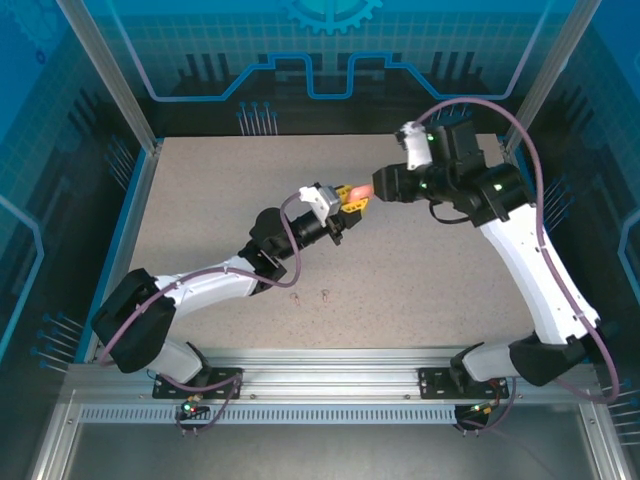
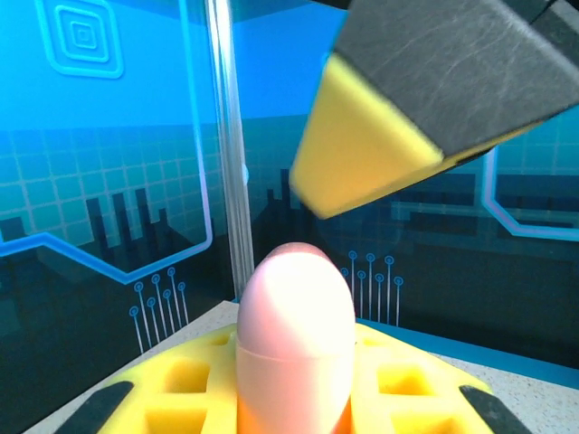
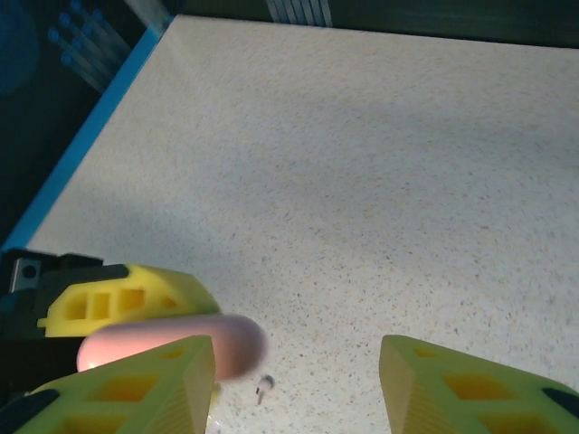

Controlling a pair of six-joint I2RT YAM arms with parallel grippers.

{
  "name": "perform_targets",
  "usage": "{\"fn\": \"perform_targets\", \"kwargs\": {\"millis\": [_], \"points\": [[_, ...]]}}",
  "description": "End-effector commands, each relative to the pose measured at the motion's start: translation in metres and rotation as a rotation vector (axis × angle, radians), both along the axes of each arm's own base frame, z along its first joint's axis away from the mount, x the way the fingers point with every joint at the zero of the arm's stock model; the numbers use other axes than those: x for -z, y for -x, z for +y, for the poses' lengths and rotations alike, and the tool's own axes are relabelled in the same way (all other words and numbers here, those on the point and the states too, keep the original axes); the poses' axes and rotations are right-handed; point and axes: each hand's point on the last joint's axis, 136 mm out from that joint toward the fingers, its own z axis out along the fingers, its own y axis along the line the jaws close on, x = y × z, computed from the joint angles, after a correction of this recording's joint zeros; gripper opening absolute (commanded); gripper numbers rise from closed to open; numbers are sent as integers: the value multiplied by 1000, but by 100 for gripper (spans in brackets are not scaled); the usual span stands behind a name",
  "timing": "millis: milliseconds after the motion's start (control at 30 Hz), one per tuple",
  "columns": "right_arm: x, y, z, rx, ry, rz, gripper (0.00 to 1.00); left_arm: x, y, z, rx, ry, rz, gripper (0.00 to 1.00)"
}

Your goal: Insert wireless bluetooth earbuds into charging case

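Here, the left gripper (image 1: 350,205) clamps its fingers on the pink charging case (image 2: 294,334) aloft, apparently steadying it for the right gripper (image 3: 294,389), fingers spread empty; an earbud (image 3: 262,390) lies on the desk (image 3: 380,181).

- No legible words, brands, labels or numbers anywhere.
- Blue backdrop panel (image 1: 200,50): gear emblem (image 1: 333,12), top centre of the overhead frame.
- Concentric-square motif (image 2: 83,36), upper left, left wrist view.

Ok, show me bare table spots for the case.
Free: the far-left table by the blue edge, and right of centre beside the right arm. Crowded: the middle, where arms meet at the pink case; earbuds lie near front.
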Motion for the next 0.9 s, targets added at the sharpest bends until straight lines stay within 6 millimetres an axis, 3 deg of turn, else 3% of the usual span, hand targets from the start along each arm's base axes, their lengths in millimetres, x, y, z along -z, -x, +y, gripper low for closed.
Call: {"fn": "perform_targets", "kwargs": {"millis": [0,133,300,467,700,867], "points": [[-1,-20,-30,185,-90,8,54,-6,-12,2,-39,39,28,0],[29,-29,-57,316,-123,66,57,24,-32,-6,-58,37,204,0],[85,-22,-73,416,-106,141,59,83,-71,-17,-152,71,591,0],[125,-10,-86,480,-72,192,68,139,-91,-50,-126,77,872,0],[135,-1,-98,518,-56,205,82,209,-116,-93,-121,97,1219,0],[137,-2,-100,515,-60,212,83,243,-129,-122,-110,82,1401,0]]}}
